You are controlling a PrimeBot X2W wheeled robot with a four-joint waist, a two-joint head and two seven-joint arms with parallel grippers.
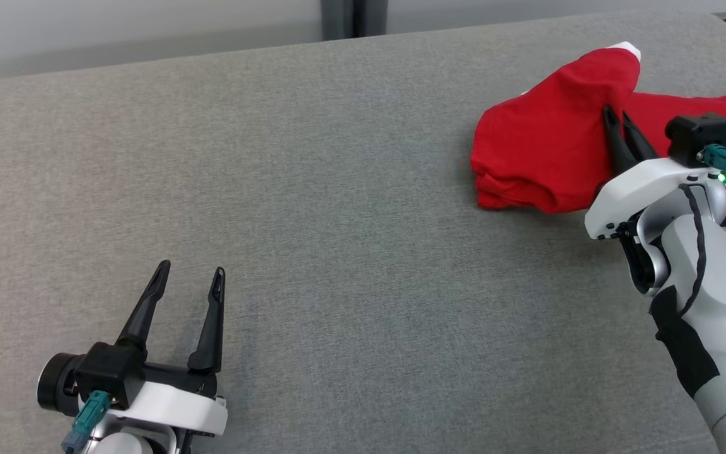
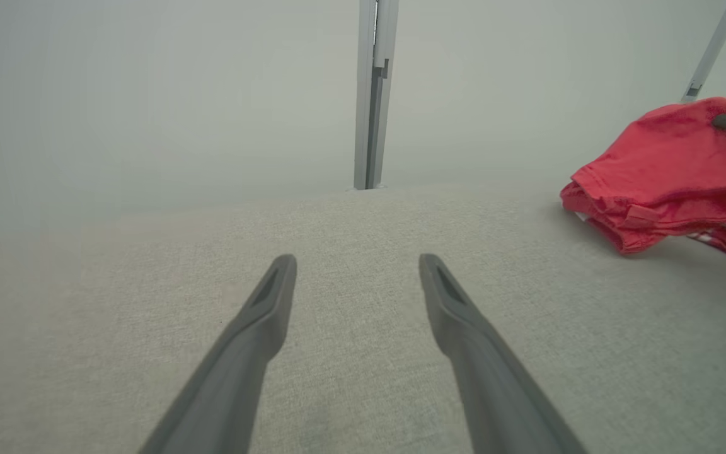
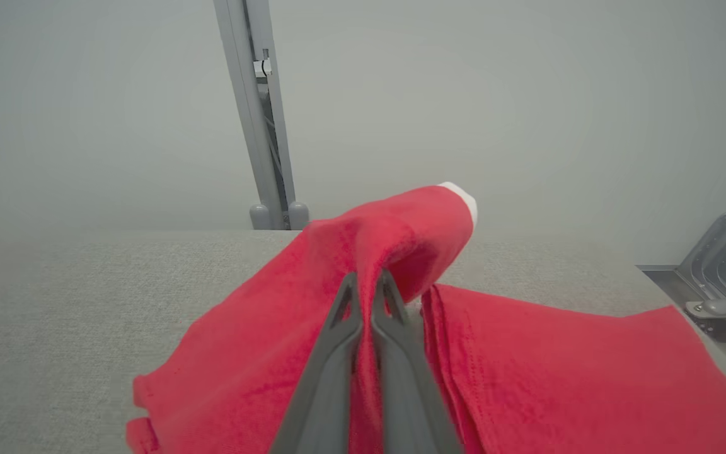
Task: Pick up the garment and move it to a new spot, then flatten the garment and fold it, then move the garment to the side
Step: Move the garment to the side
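Red garment (image 1: 546, 151) lies bunched at the far right of the bench (image 1: 338, 189), a raised fold pinched in the closed right tool (image 1: 617, 115). Left tool (image 1: 191, 270) hangs wide, empty, well apart. Best to lift until trailing cloth clears, then carry it toward the middle.

Grey woven-fabric surface (image 1: 338, 221), evenly lit. Behind its far edge, a pale wall (image 1: 117, 31) with a vertical grey metal post (image 1: 353, 17); angled metal struts (image 3: 725, 252) past the far right corner.

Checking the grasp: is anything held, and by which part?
Right gripper pinches the red garment by a raised fold near its middle; left gripper open, empty.
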